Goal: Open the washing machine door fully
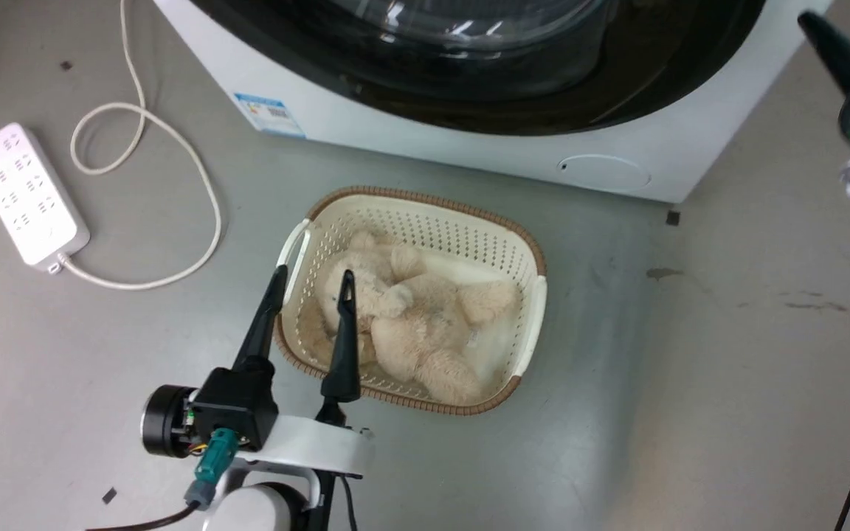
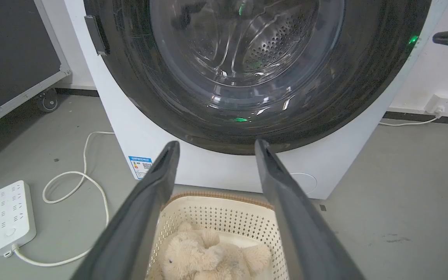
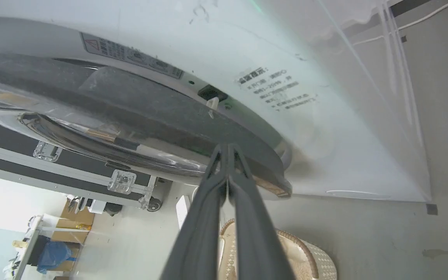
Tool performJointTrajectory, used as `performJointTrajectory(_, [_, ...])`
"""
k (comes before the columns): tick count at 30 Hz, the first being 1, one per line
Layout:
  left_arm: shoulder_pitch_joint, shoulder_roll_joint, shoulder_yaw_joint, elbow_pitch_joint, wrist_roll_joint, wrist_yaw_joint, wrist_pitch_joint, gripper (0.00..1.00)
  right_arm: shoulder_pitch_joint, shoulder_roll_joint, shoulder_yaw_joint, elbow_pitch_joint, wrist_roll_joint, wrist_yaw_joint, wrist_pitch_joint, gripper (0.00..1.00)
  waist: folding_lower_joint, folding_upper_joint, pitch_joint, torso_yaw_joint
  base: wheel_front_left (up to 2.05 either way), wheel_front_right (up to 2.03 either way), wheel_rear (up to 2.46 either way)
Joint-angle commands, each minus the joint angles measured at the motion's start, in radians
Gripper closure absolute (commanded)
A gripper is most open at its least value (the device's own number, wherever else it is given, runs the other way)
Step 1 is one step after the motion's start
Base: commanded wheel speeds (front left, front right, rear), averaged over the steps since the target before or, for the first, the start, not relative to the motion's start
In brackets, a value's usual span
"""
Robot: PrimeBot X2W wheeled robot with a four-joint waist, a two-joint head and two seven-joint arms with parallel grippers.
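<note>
The large round glossy black washing machine door [image 1: 661,74] with its bulging clear glass centre sat on the front of the white washing machine [image 1: 469,147], taking up nearly its whole width. In the right wrist view the door's dark rim [image 3: 150,112] stood a narrow gap off the white front panel. A small pale latch hook [image 3: 212,105] showed in that gap, just below a dark slot [image 3: 210,93].

The right pincer [image 3: 228,147] was clenched, its two long dark fingers pressed together with nothing between them. Their tips lay right at the door's rim, though I cannot tell whether they touched it. In the head view this pincer [image 1: 812,22] showed at the upper right, beside the machine's corner.

The left pincer [image 1: 313,274] was released, fingers spread and holding nothing. It hung over the left rim of an oval cream plastic basket [image 1: 425,198] with a brown woven edge. The basket stood on the grey floor [image 1: 690,405] just in front of the machine, with a beige plush toy [image 1: 410,317] lying in it. A white power strip [image 1: 26,192] and its looped white cord [image 1: 204,184] lay on the floor to the left.
</note>
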Motion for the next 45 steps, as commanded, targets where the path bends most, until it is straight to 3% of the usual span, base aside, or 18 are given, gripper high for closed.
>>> performJointTrajectory(1, [-0.018, 0.001, -0.006, -0.004, -0.004, 0.004, -0.01, 0.0, -0.038, 0.002, -0.007, 0.014, 0.02, 0.0, 0.01, 1.0, -0.0001, -0.0001, 0.009, 0.008, 0.0, 0.0, 0.0])
performJointTrajectory(10, [-0.047, 0.001, -0.032, -0.012, -0.013, 0.01, -0.03, 0.0, -0.252, -0.004, -0.086, 0.191, 0.051, 0.0, 0.116, 1.0, -0.0001, -0.0001, 0.067, 0.053, 0.0, 0.0, 0.0])
performJointTrajectory(23, [-0.067, 0.001, -0.075, -0.011, -0.032, 0.035, -0.056, 0.0, -0.37, 0.001, -0.173, 0.332, 0.101, 0.0, 0.271, 1.0, -0.0001, -0.0001, 0.09, 0.08, 0.0, 0.0, 0.0])
performJointTrajectory(32, [-0.06, 0.001, -0.074, 0.01, -0.03, 0.029, -0.074, 0.0, -0.317, 0.051, -0.243, 0.39, 0.159, -0.001, 0.377, 1.0, -0.0001, -0.0001, 0.024, 0.06, 0.0, 0.0, 0.0])
performJointTrajectory(45, [0.024, 0.001, -0.027, 0.038, -0.003, -0.008, -0.075, 0.0, -0.067, 0.152, -0.188, 0.303, 0.147, -0.001, 0.472, 1.0, -0.0001, -0.0001, -0.151, 0.002, 0.0, 0.0, 0.0])
